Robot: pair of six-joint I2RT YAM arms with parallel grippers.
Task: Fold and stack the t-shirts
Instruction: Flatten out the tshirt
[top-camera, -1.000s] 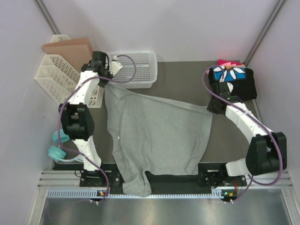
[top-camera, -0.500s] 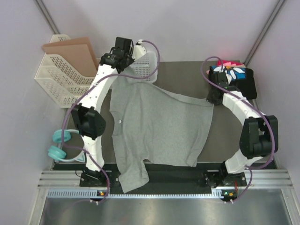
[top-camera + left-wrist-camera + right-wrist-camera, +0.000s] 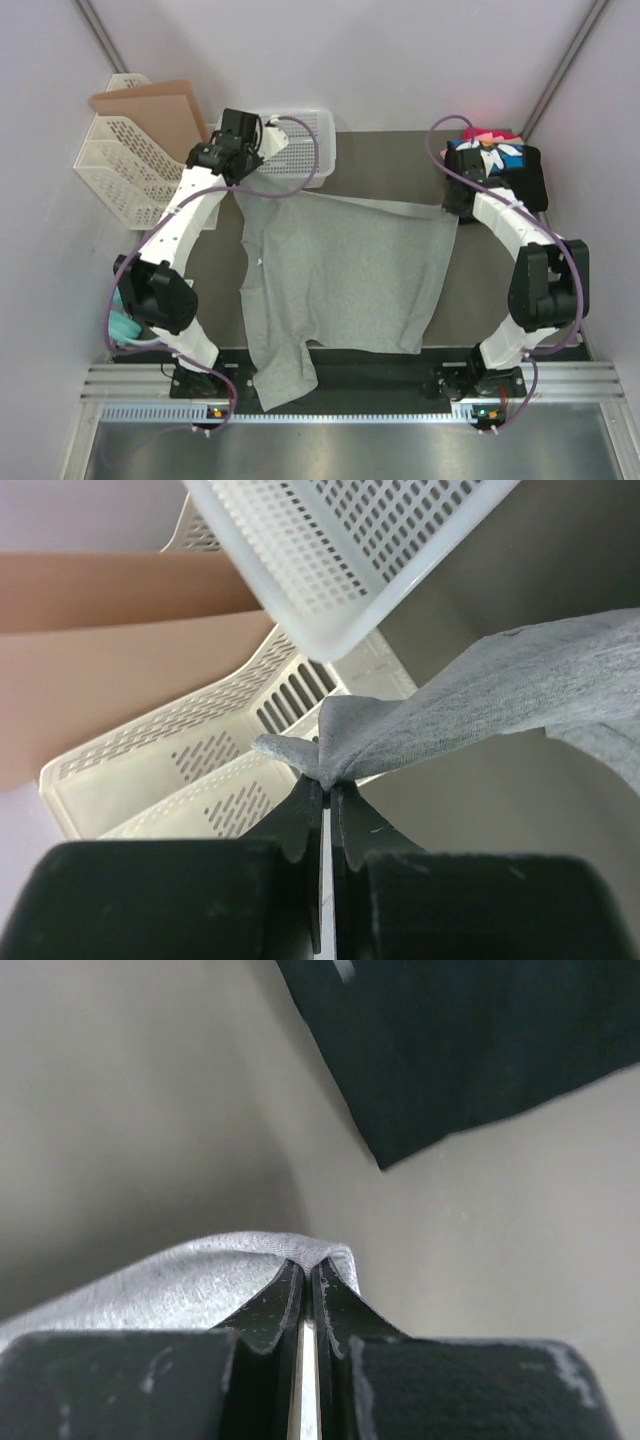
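Drawn tauter than a moment ago, the grey t-shirt (image 3: 345, 265) lies spread on the bench (image 3: 390, 170) just in front of the white basket (image 3: 326, 150). Left jaws are clamped on its corner by the basket's near edge; right jaws pinch the opposite corner, well right of the basket, near the folded shirts (image 3: 495, 160).

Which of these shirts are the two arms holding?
The plain grey t-shirt, spread open, its far corners pinched by the left gripper and right gripper. The daisy-print and pink shirts lie folded, far right.
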